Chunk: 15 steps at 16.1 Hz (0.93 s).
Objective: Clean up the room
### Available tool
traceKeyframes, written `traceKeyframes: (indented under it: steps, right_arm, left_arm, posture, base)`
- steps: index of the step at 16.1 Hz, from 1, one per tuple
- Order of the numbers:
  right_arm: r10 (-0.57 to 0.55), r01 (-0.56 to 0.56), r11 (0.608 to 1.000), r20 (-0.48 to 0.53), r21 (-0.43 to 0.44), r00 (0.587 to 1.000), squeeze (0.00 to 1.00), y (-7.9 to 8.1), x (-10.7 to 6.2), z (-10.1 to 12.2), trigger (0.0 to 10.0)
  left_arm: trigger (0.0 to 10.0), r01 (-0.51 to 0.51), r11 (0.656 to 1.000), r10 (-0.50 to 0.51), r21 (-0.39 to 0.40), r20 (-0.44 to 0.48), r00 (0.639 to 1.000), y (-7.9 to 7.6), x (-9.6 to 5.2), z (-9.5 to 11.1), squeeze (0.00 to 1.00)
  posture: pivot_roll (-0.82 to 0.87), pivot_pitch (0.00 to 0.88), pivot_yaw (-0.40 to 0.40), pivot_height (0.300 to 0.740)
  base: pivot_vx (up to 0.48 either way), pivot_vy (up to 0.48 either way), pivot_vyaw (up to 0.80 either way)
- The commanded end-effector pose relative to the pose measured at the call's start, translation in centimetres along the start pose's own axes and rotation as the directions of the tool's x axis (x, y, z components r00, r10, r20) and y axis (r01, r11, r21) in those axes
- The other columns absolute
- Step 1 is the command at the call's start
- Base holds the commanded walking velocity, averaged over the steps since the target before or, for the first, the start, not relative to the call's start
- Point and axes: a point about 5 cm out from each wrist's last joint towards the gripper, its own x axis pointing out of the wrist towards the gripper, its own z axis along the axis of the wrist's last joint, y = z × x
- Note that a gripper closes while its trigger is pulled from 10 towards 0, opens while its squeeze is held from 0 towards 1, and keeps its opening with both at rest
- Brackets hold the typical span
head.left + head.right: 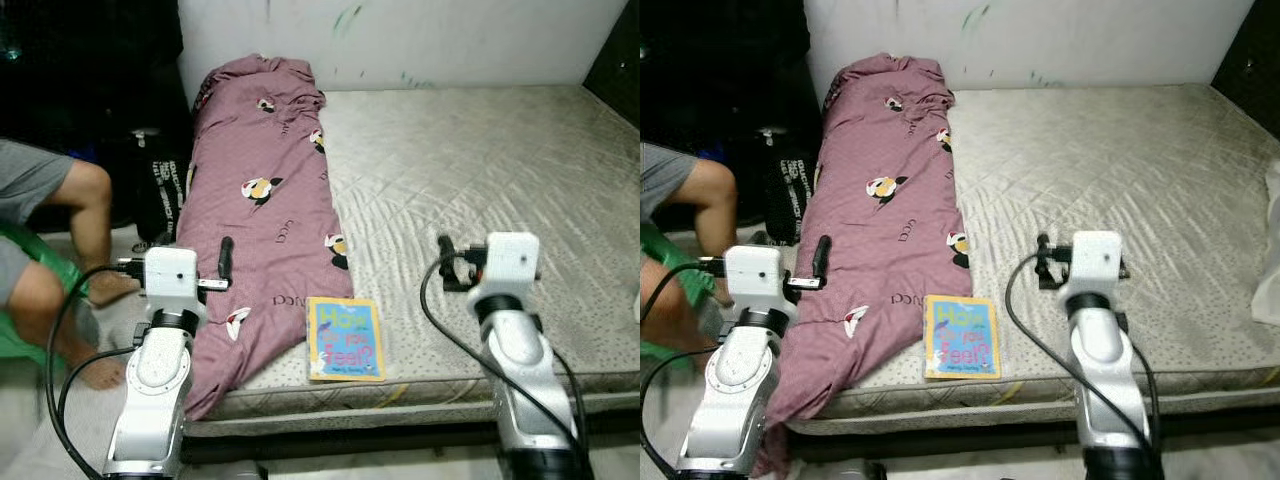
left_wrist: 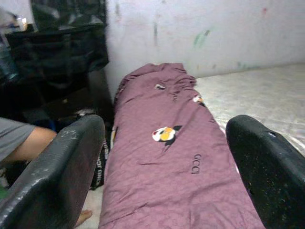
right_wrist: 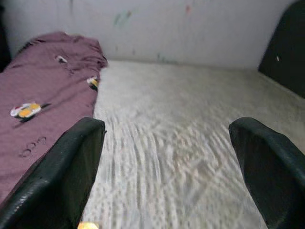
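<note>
A purple blanket (image 1: 265,200) with small cartoon prints lies lengthwise along the left side of a bare quilted mattress (image 1: 480,170). A colourful children's book (image 1: 345,338) lies flat at the mattress's front edge, just right of the blanket's lower end. My left gripper (image 1: 226,248) hovers over the blanket's lower left part, open with nothing between its fingers (image 2: 57,176). My right gripper (image 1: 446,252) hovers over bare mattress to the right of the book, also open and empty, its fingers (image 3: 267,162) wide apart.
A person (image 1: 60,230) sits on a green chair (image 1: 35,265) left of the bed, bare feet on the floor. A black bag (image 1: 160,195) stands beside the bed. A white cloth (image 1: 1270,250) lies at the mattress's right edge. A wall backs the bed.
</note>
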Motion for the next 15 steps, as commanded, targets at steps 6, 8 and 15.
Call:
traceKeyframes:
  steps: [6, 8, 15]
  right_arm:
    - [-0.030, 0.030, 1.000, 0.039, 0.006, 0.999, 0.00, -0.2, 0.0, 0.8, 10.0]
    - [0.020, -0.020, 1.000, 0.056, -0.007, 0.998, 0.00, 0.5, 0.3, 1.1, 10.0]
    - [0.060, -0.060, 0.998, 0.045, -0.002, 0.997, 0.00, 1.5, 0.7, 1.0, 10.0]
  left_arm:
    - [10.0, 0.063, 0.998, -0.063, 0.003, 0.019, 0.998, -0.6, 1.0, 0.9, 0.00]
    - [10.0, 0.062, 0.998, -0.061, -0.026, 0.030, 0.998, -1.0, 0.4, 1.2, 0.00]
    - [10.0, 0.031, 0.999, -0.031, -0.029, -0.004, 1.000, -0.6, -1.2, 0.8, 0.00]
  posture:
    - [-0.02, 0.015, 0.050, 0.740]
    - [0.00, 0.018, 0.023, 0.740]
    - [0.03, 0.048, -0.003, 0.740]
  base:
    - [0.000, 0.000, 0.00]
    - [0.000, -0.126, 0.00]
    - [0.000, -0.267, 0.00]
